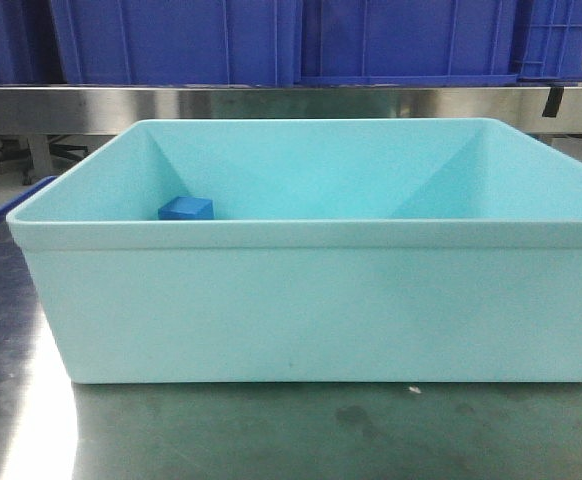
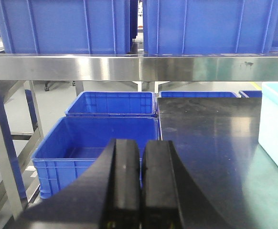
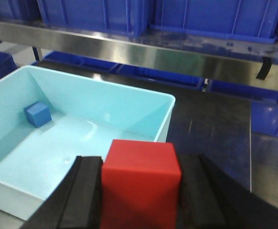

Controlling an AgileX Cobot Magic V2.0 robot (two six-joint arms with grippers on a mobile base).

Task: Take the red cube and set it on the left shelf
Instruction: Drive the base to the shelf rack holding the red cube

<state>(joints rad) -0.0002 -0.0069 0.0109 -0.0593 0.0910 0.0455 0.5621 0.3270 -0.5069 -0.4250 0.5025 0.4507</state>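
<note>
Red stands out in the right wrist view: the red cube point(image 3: 140, 183) is pinched between the two black fingers point(image 3: 84, 195) of the right end effector point(image 3: 140, 202), one finger flat against each side face. It is held in the air, in front of the right end of the teal tub point(image 3: 170, 102) and clear of the tub's floor. It is not on the left shelf point(image 2: 129, 67).

That shelf shows as a long brushed steel rail running across the far side of the scene. Dark blue crates point(image 1: 171, 40) stand in a row on top of it. In the left wrist view, two more blue crates sit low down beneath the rail, to the left of the table point(image 2: 210, 138).

The left end effector point(image 2: 141, 191) is pressed together, with only a thin seam between its dark pads and nothing held in it. It hangs near the table's left edge, facing the shelf rail and well apart from the cube.

The tub rests on the steel table, its long side toward the front camera. A small blue cube point(image 1: 185, 208) lies on the tub's floor in the far left corner, close to the walls. Whether it touches them cannot be told.
</note>
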